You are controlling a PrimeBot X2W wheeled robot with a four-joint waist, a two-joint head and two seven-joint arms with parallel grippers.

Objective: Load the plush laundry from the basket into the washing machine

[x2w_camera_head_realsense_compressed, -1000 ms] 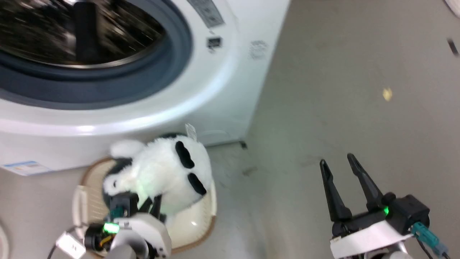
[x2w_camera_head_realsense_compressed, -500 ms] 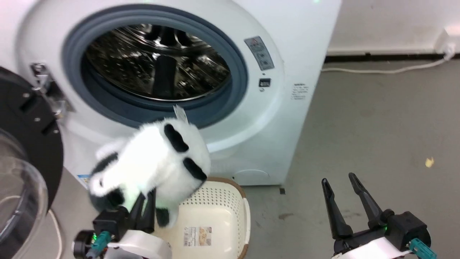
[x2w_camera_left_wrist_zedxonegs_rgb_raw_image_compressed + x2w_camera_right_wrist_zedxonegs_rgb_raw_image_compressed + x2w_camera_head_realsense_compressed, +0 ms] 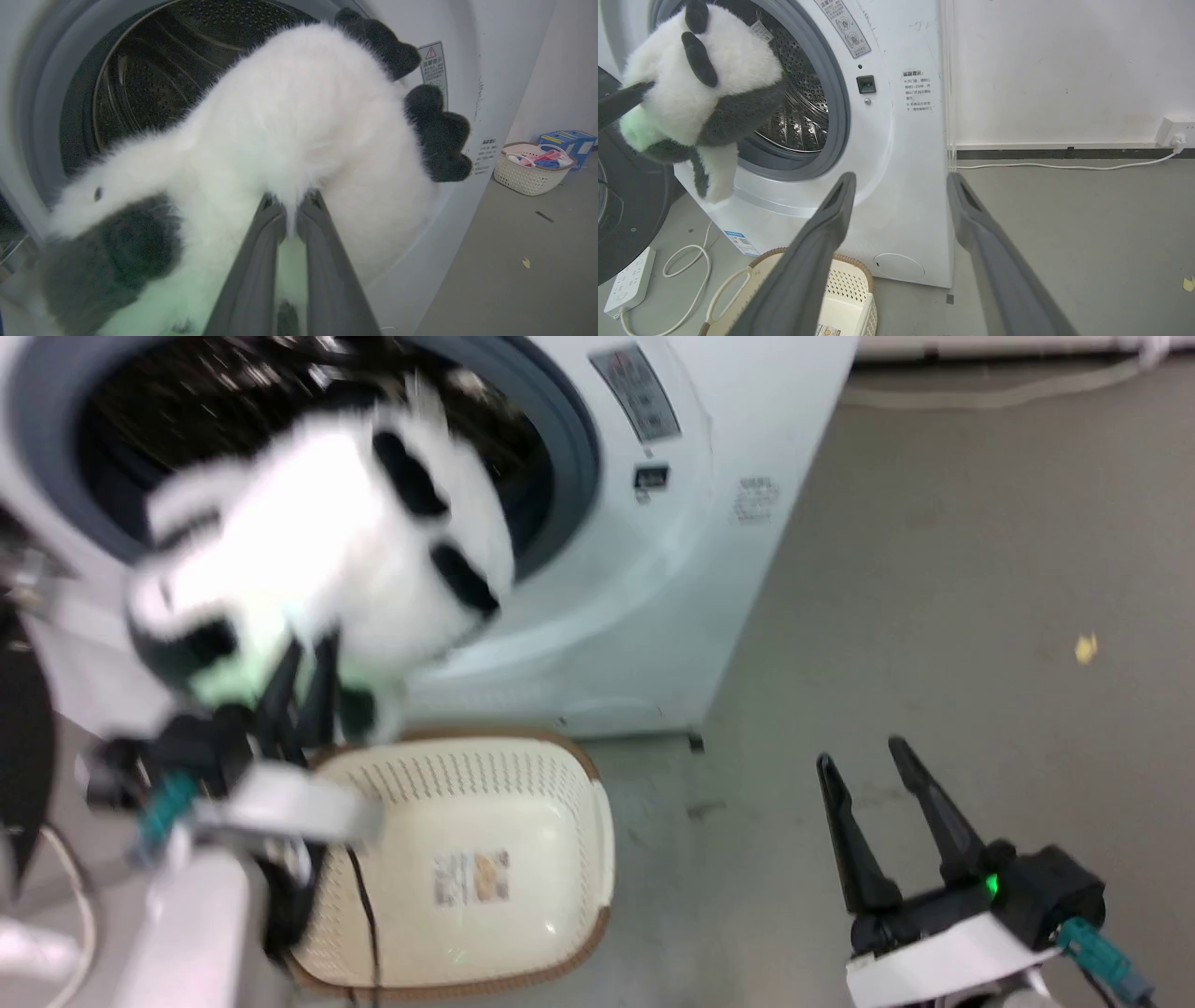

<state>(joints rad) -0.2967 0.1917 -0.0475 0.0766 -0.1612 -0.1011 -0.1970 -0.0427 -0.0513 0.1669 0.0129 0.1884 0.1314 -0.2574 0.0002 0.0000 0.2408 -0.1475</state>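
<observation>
Plush laundry point(image 3: 317, 541) blurred, left gripper point(image 3: 289, 210) tips buried in fur

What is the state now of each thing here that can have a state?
plush toy: held in the air before the washing machine, not yet inside.
basket: on the floor, nothing seen inside.
washing machine: door open.
left gripper: shut on the plush toy.
right gripper: open, holding nothing.

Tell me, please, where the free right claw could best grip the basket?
Probably the basket by its brown rim on the side facing the right claw, from above: that wall is thin and upright, so the open claw can straddle it.
</observation>
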